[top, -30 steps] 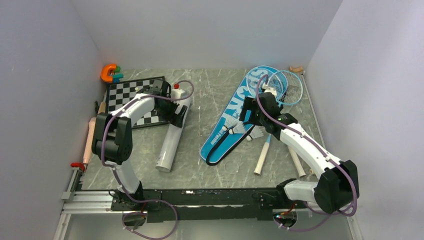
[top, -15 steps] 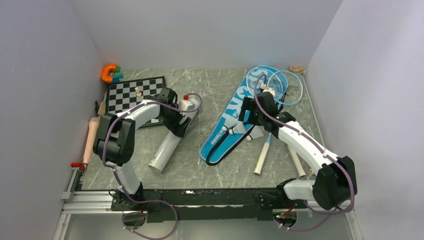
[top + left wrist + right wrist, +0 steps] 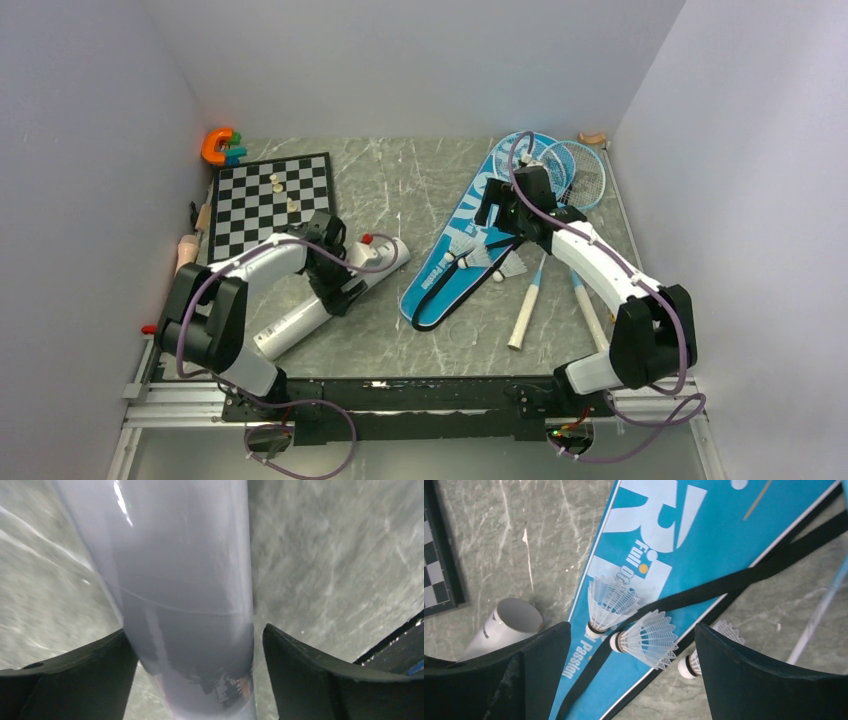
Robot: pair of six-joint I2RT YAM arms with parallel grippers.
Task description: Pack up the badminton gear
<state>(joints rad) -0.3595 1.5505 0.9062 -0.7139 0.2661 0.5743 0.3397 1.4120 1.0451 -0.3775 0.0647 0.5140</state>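
Left gripper [image 3: 337, 287] has its fingers [image 3: 65, 680] open astride the pale-grey tube [image 3: 288, 327] around mid-length. The tube sits at roughly 7 o'clock on the table [image 3: 400, 180], with its open mouth aimed at 2 o'clock, toward the blue bag [image 3: 452, 265].

It looks glossy, stiff and hollow, so I'd guess it's light but slippery, and happy to swivel if I grab off-centre.

Right gripper [image 3: 495, 222] hangs over the bag with its fingers wide apart and nothing in them. Two shuttlecocks [image 3: 649, 637] lie on the bag, and a third is just off its edge at 4 o'clock from them.

The feathers probably crush easily, so I'd pinch the cork end and stay clear of the black strap [image 3: 744, 577] lying right against them.
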